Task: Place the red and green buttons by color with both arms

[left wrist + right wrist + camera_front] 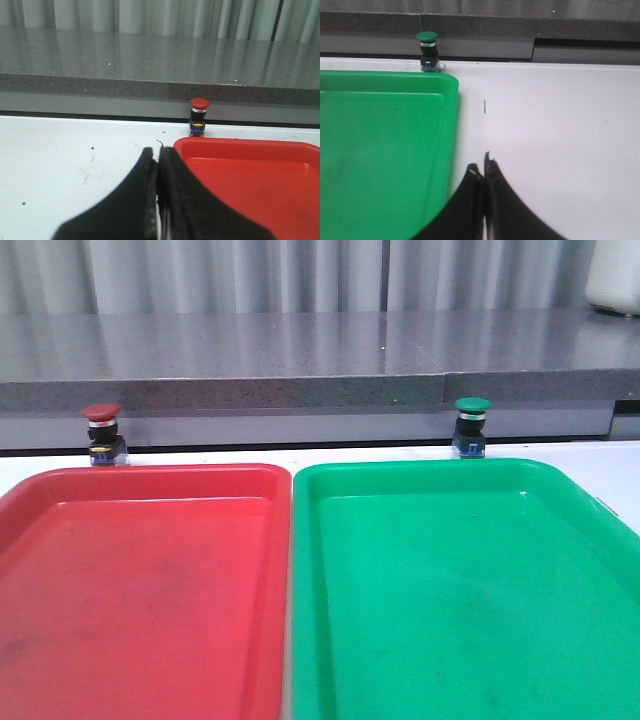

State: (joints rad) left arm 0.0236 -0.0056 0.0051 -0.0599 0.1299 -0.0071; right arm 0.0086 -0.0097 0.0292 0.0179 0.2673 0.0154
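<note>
- The red button (pixel 101 433) stands upright on the white table (pixel 620 465), just past the far rim of the red tray (pixel 150 590), near that tray's far left corner. Whether its base touches the rim cannot be told.
- The green button (pixel 472 427) stands upright the same way, just beyond the far rim of the green tray (pixel 460 590), and well apart from the red one.
- Both trays lie side by side, red on the left, green on the right, their long edges nearly meeting; their near ends are cut off by the front view's edge.
- The left gripper (pixel 158 165) hangs over bare table beside the red tray's outer far corner; its two fingers press together with nothing between them.
- The right gripper (pixel 483 172) sits over bare table beside the green tray's outer edge; its fingers meet at the tips with only a hairline slit, holding nothing.
- Neither arm appears in the front view; only the finger ends show in the wrist views, the rest being out of frame.
- A yellow and white marking shows on the red button's black body in the left wrist view, too small to read. No writing can be made out on the green button or the trays.
- Behind the buttons runs a grey speckled ledge (pixel 300 390), with a pale curtain (pixel 300 275) beyond.
</note>
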